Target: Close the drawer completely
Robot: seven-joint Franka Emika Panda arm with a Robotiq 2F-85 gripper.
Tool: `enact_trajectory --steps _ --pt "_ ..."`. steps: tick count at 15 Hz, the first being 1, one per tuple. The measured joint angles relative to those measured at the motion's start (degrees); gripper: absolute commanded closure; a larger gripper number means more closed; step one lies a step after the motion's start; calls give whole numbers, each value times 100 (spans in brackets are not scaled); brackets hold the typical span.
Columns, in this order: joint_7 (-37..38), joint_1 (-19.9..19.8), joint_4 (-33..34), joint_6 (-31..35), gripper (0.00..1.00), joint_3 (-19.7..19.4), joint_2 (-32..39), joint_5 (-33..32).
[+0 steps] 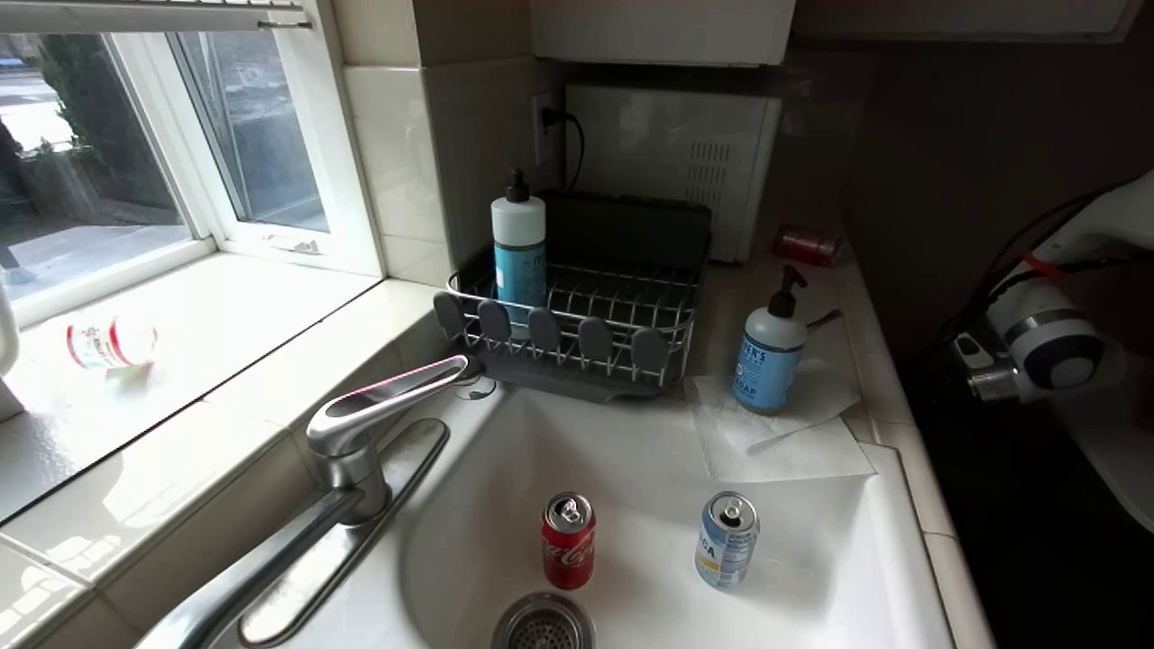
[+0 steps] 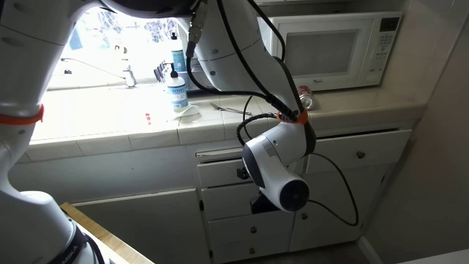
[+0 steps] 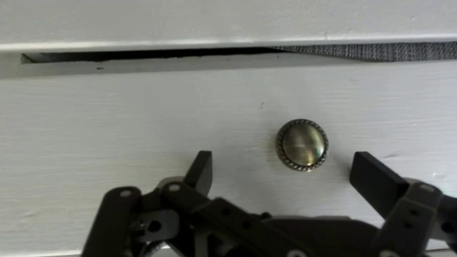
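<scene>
The drawer (image 2: 220,174) is a pale whitish-grey front in the cabinet under the counter, partly hidden by my arm in an exterior view. In the wrist view the drawer front (image 3: 142,125) fills most of the picture, with a narrow gap along its top edge. The gap is dark on the left and shows grey woven cloth on the right. A round brass knob (image 3: 302,145) is on the front. My gripper (image 3: 282,159) is open, its fingertips on either side of the knob and apart from it, the right finger closer. A dark finger (image 2: 242,173) shows in an exterior view.
Another drawer (image 2: 361,143) at the right has a dark gap along its top. The tiled counter edge (image 2: 154,141) runs above the drawers. A black cable (image 2: 348,187) hangs in a loop beside the wrist. A wooden-edged stand (image 2: 99,231) is under the arm base.
</scene>
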Motion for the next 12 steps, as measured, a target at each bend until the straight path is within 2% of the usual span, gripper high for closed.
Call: enact_trajectory --steps 4,9,12 --pt "38 333 83 -540 0 -437 140 169" --pt "52 665 205 -1165 0 -671 172 769" --pt "30 792 288 -1487 0 -853 189 883"
